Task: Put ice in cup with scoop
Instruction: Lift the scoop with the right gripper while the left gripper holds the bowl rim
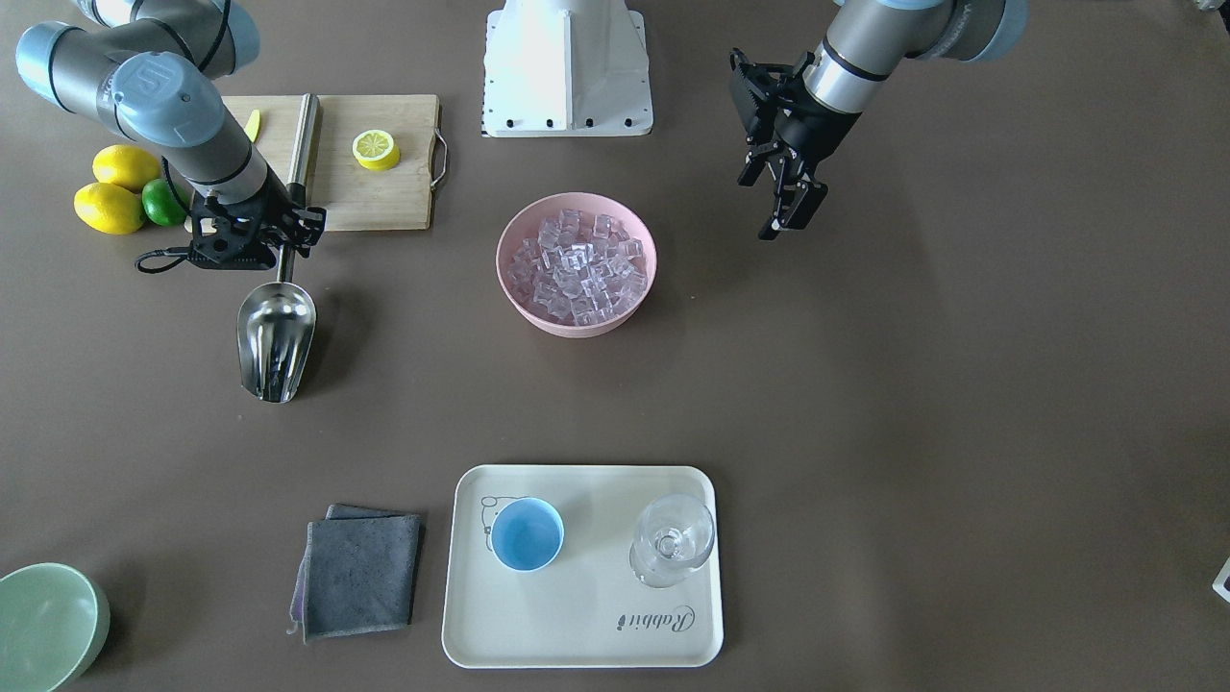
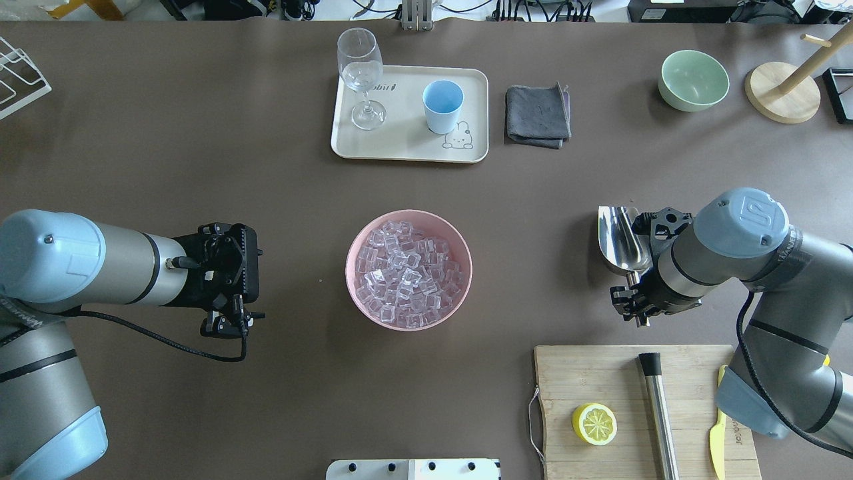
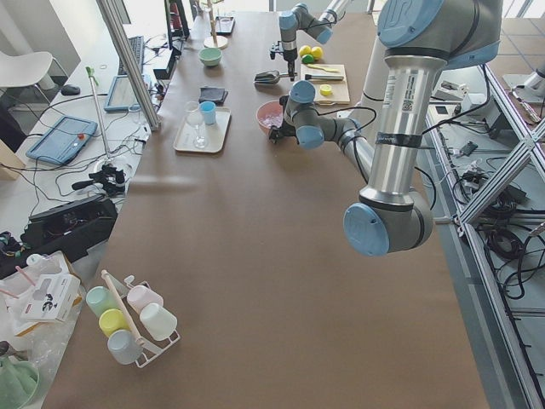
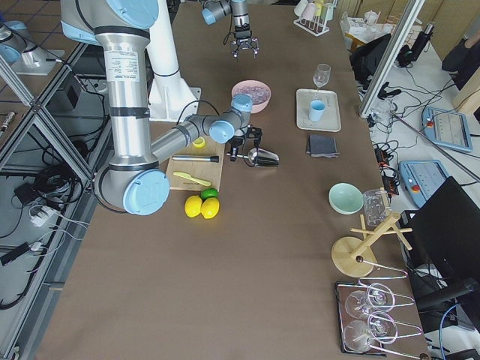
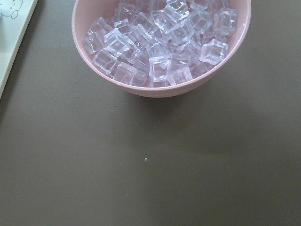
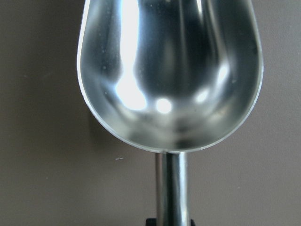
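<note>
The ice (image 2: 408, 270) is heaped in a pink bowl (image 2: 352, 280) at the table's middle, and fills the top of the left wrist view (image 5: 160, 42). On a cream tray (image 2: 400, 143) at the far side stands the light-blue cup (image 2: 442, 105), empty. My right gripper (image 2: 636, 303) is shut on the rod handle of the steel scoop (image 2: 620, 237), right of the bowl. The scoop's trough (image 6: 169, 70) is empty and points toward the far side. My left gripper (image 1: 793, 207) hangs open left of the bowl, holding nothing.
A stemmed glass (image 2: 360, 73) shares the tray. Right of the tray lie a grey cloth (image 2: 537, 115) and a green bowl (image 2: 693, 80). A cutting board (image 2: 600, 373) near the right arm carries a lemon half (image 2: 594, 423), a steel cylinder (image 2: 660, 413) and a yellow knife (image 2: 716, 433).
</note>
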You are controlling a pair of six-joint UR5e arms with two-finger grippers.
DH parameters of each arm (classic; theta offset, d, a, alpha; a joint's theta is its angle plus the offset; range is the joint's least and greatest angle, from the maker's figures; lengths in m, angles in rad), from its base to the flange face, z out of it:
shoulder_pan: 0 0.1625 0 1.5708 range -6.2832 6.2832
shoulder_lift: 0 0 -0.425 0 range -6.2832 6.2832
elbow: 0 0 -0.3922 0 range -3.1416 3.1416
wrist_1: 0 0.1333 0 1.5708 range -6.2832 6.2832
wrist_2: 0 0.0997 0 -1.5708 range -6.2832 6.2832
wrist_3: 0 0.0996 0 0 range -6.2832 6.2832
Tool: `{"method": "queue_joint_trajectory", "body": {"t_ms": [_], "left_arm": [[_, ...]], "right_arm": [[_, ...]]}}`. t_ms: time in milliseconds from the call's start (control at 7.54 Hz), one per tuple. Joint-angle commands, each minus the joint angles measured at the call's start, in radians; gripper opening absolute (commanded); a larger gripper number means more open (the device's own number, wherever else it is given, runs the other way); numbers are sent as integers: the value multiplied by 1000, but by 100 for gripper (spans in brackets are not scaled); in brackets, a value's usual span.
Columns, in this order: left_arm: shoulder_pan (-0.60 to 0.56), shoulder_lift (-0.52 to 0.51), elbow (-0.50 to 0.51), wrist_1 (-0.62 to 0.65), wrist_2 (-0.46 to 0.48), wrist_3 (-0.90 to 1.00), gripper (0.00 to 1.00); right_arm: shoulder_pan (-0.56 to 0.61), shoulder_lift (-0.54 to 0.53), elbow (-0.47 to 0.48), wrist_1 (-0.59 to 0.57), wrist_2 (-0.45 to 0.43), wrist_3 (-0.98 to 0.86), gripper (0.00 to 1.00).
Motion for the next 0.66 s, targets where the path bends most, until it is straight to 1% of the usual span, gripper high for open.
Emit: {"method": "queue_joint_trajectory", "body": {"t_ms": [0,133,265,398,530], "left_arm": [[103,16,1,-64,191,15,98],[141,15,1,-66,300,14,98],[143,7,1,-77,304,8,98],[163,1,-7,-81,239,-29,98],[165,4,-21,-77,191,-101,98]], "right_arm": [[67,-1,49,-36,8,-167,0],[122,11,93,-123,8,-213,0],[174,42,121,-227,-4,-319,0],[217,46,114,-246,-31,-459,0],[246,51,114,-248,-60,-530,0]]}}
